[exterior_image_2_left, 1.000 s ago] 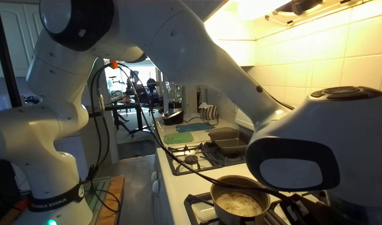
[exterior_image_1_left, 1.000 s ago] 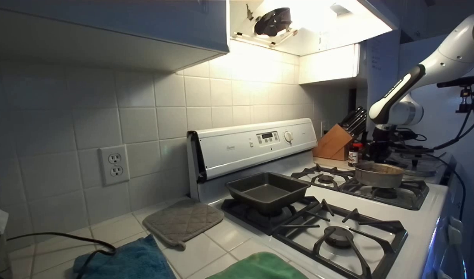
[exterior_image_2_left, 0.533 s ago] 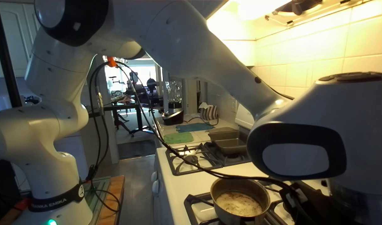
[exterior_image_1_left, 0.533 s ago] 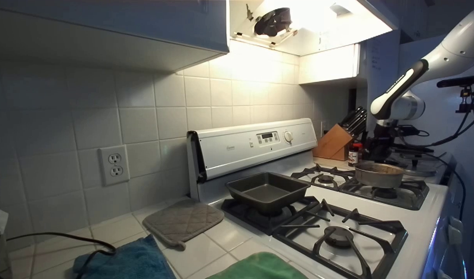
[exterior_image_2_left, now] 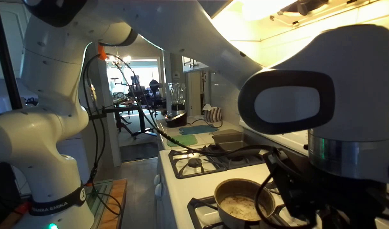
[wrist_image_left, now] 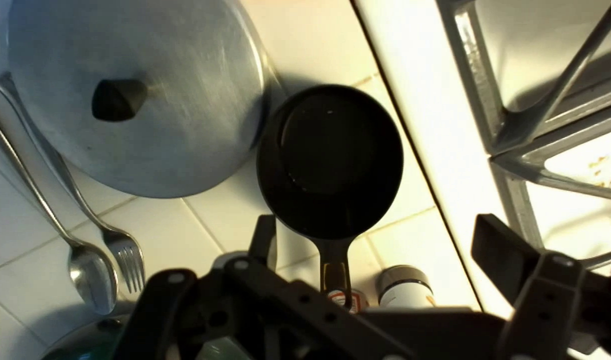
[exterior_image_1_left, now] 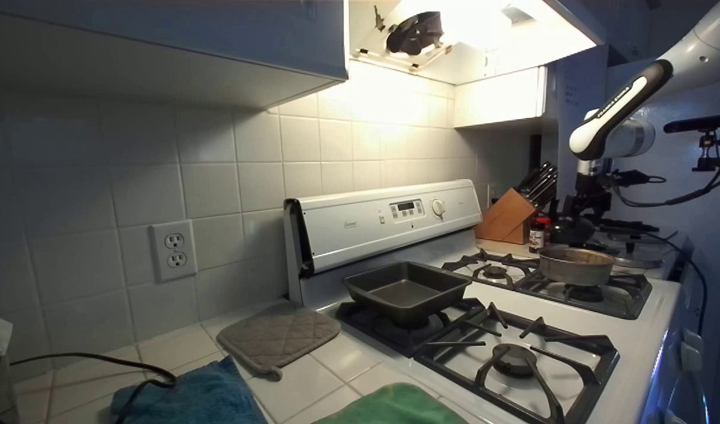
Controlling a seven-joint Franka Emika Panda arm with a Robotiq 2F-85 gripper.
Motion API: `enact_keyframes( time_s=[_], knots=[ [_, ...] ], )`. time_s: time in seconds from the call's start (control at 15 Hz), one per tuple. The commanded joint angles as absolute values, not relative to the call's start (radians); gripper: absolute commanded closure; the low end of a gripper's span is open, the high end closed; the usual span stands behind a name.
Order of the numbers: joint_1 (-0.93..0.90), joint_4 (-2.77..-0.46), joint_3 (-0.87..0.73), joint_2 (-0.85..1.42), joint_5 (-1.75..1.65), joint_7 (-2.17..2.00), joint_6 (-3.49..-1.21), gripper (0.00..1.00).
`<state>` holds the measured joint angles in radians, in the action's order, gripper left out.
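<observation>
Up went the robot arm (exterior_image_2_left: 188, 39), and its gripper (wrist_image_left: 376, 241) came up too, spread wide and holding nothing. So the small black pan (wrist_image_left: 330, 162) sits free below, on the white tiles (wrist_image_left: 168, 227), just beside a big silver lid (wrist_image_left: 190, 105). Farther off, a pot (exterior_image_1_left: 575, 271) sits on the stove (exterior_image_2_left: 194, 185).

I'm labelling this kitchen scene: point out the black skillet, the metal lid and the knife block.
Black skillet (wrist_image_left: 330, 160): wrist view, middle of its inside.
Metal lid (wrist_image_left: 180, 112): wrist view, bare metal on its top.
Knife block (exterior_image_1_left: 504, 218): in an exterior view, on its wooden side.
</observation>
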<state>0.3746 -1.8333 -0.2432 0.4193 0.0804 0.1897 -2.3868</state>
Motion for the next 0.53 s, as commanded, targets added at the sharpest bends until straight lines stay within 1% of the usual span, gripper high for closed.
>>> enact_keyframes(
  time_s=[0.0, 0.47],
  knots=[
    [0.306, -1.960, -0.292, 0.307, 0.016, -0.029, -2.392, 0.00],
    [0.208, -2.150, -0.341, 0.164, -0.053, -0.433, -2.344, 0.00]
  ],
)
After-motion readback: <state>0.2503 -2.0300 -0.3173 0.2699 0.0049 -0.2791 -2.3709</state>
